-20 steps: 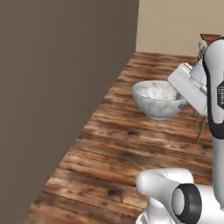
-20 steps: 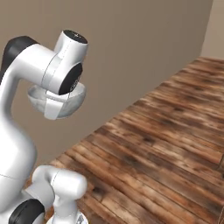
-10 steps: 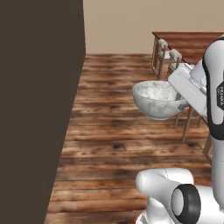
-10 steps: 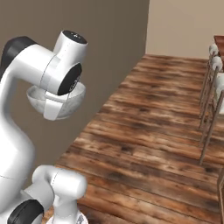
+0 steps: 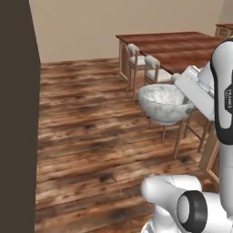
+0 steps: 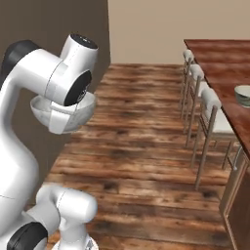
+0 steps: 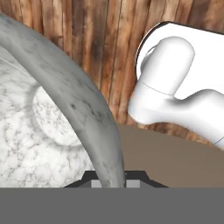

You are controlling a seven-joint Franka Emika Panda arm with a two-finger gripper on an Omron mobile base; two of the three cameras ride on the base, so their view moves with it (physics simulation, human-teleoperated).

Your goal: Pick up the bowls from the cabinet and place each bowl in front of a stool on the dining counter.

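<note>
The tool (image 7: 109,178) is clamped on the rim of the round, deep, mottled grey-white stone-look bowl (image 5: 164,103), one finger inside the wall and one outside. The bowl hangs upright in the air beside the white arm, above the brown wood plank floor (image 5: 91,136). Past it, a row of stools with white padded backrests on light wood frames (image 6: 211,114) lines the glossy red-brown wood-grain dining counter. A second, dark green-grey bowl with a pale inside (image 6: 242,95) sits on that counter near its edge.
</note>
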